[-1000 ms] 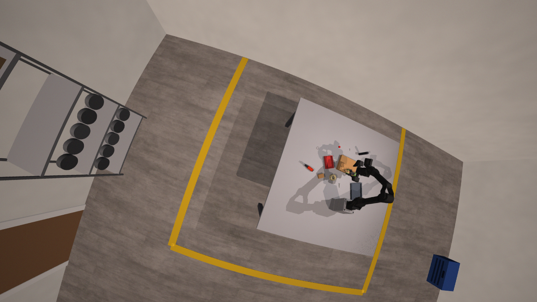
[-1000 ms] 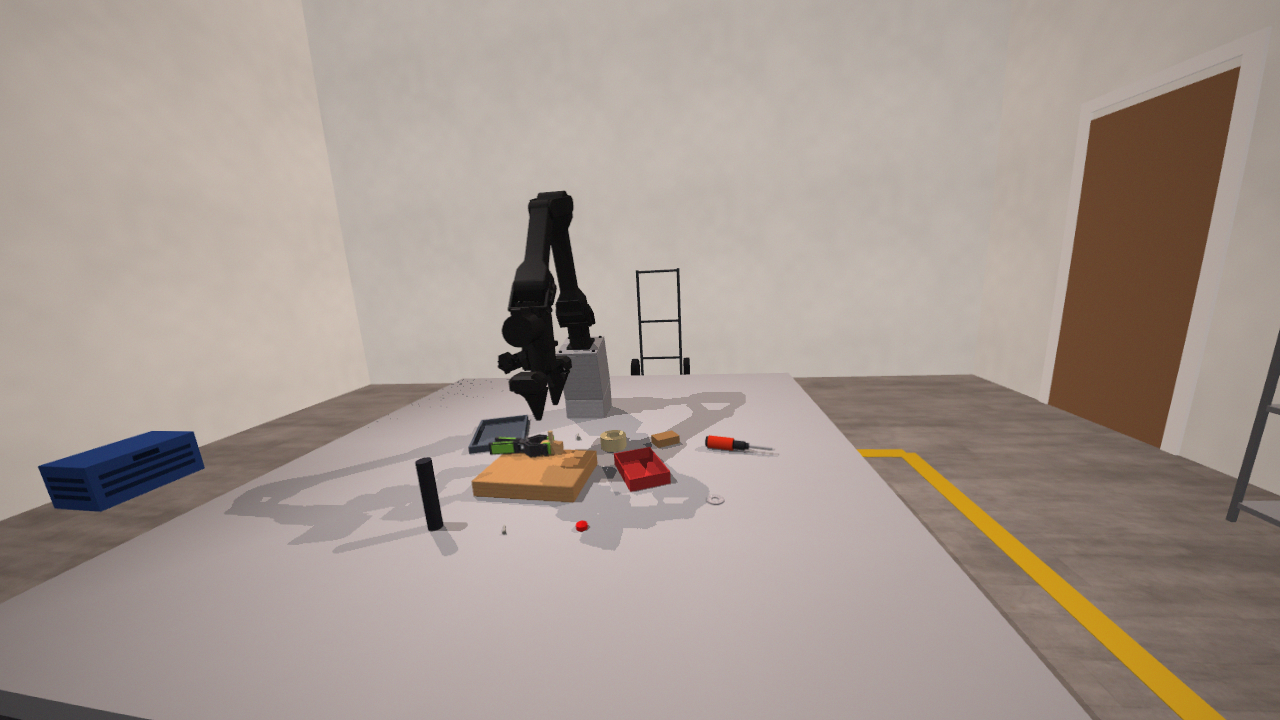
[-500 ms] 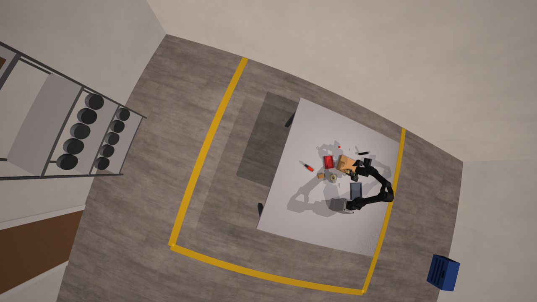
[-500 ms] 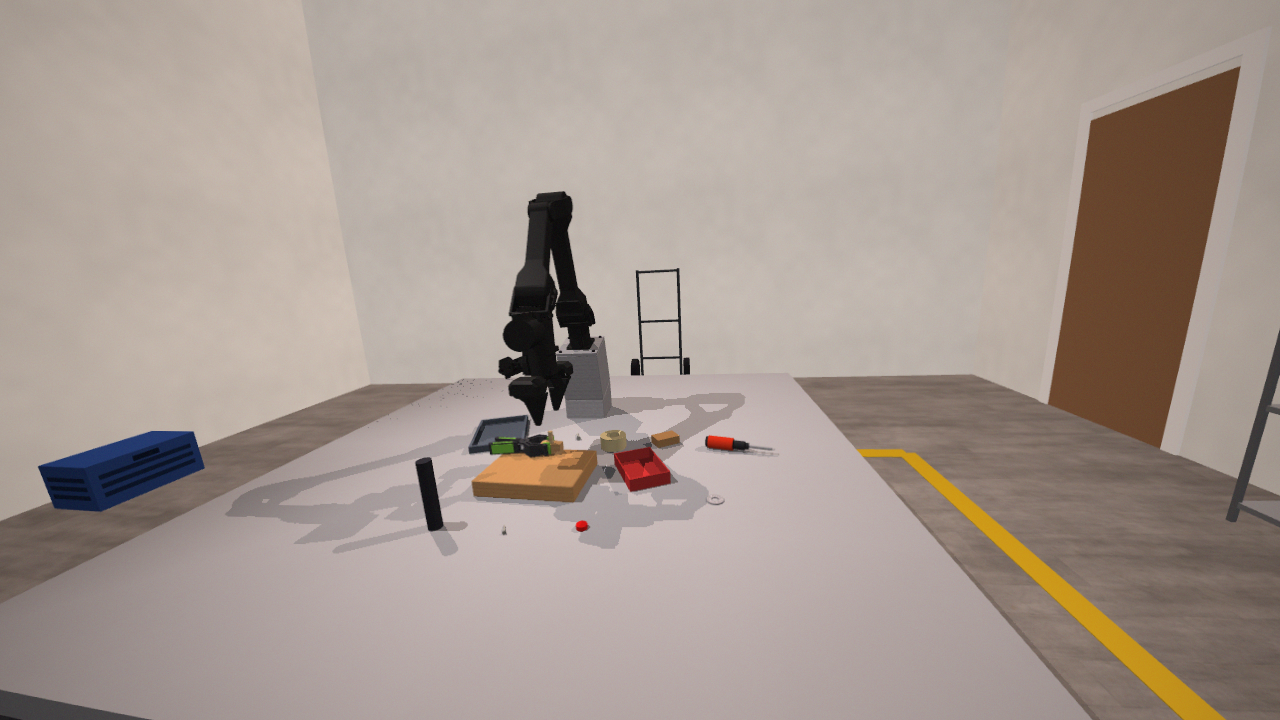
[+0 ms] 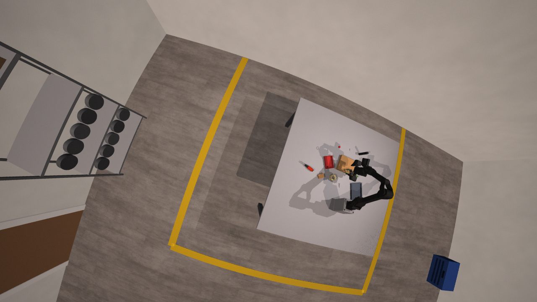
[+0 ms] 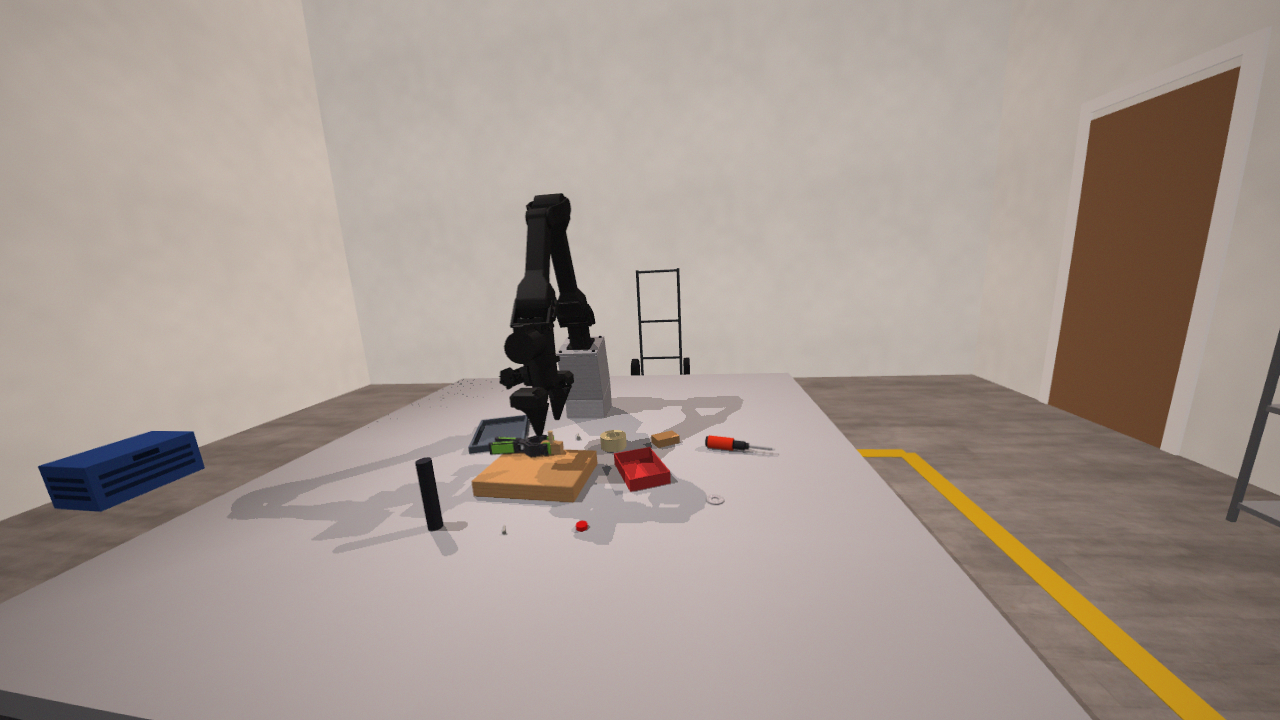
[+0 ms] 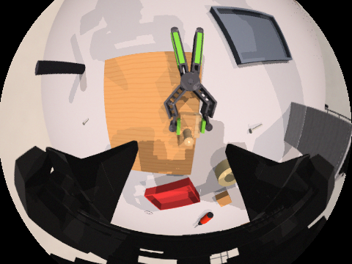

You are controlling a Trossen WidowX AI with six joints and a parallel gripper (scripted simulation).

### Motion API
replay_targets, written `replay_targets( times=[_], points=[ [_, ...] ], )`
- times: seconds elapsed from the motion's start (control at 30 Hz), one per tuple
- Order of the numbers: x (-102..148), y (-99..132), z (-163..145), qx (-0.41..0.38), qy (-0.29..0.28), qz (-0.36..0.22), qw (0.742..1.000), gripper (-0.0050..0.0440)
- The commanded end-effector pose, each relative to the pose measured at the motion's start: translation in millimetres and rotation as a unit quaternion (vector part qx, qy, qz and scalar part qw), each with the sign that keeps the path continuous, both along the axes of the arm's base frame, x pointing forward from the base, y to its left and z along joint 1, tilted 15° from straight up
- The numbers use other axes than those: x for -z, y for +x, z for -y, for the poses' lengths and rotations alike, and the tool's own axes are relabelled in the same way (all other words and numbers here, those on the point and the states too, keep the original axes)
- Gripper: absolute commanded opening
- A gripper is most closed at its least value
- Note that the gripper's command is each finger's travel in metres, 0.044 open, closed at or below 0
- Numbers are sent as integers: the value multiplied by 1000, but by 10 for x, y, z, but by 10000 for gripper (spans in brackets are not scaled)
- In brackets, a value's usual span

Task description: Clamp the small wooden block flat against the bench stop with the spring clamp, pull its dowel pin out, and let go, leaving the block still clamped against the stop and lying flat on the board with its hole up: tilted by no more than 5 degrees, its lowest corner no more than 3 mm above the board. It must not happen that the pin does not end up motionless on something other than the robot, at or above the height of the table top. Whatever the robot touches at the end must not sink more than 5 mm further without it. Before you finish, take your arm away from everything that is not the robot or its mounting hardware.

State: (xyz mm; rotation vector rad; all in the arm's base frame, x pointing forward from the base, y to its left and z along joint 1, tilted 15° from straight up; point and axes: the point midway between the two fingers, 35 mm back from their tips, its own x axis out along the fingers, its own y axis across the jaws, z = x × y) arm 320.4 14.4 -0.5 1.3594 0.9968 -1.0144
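A wooden board (image 7: 147, 108) lies on the table, with a raised bench stop (image 7: 169, 151) at its right edge in the wrist view. A spring clamp (image 7: 188, 78) with green handles lies across the board's right edge. Its jaws sit on either side of the small wooden block (image 7: 191, 123). The tan dowel pin (image 7: 188, 141) shows just below the jaws. My gripper (image 7: 183, 147) is open and empty, hovering above the clamp and block. In the side view the gripper (image 6: 538, 413) points down just above the clamp (image 6: 519, 442) at the board's (image 6: 535, 474) back edge.
A red bin (image 7: 172, 193), a tape roll (image 7: 226, 173), a small brown block (image 7: 224, 198) and a screwdriver (image 7: 204, 220) lie by the board's near end. A grey tray (image 7: 251, 34) lies beyond the clamp handles. A black cylinder (image 6: 429, 494) stands left of the board. The arm's base (image 6: 586, 380) is behind.
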Motion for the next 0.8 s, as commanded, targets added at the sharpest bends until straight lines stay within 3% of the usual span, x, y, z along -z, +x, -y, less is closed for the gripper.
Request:
replay_targets(
  times=[0.0, 0.6, 0.77],
  points=[
    [109, -14, 5, 2, -1, -9, 1000, 440],
    [292, 19, 4, 2, -1, -9, 1000, 440],
    [292, 19, 4, 2, -1, -9, 1000, 390]
  ],
)
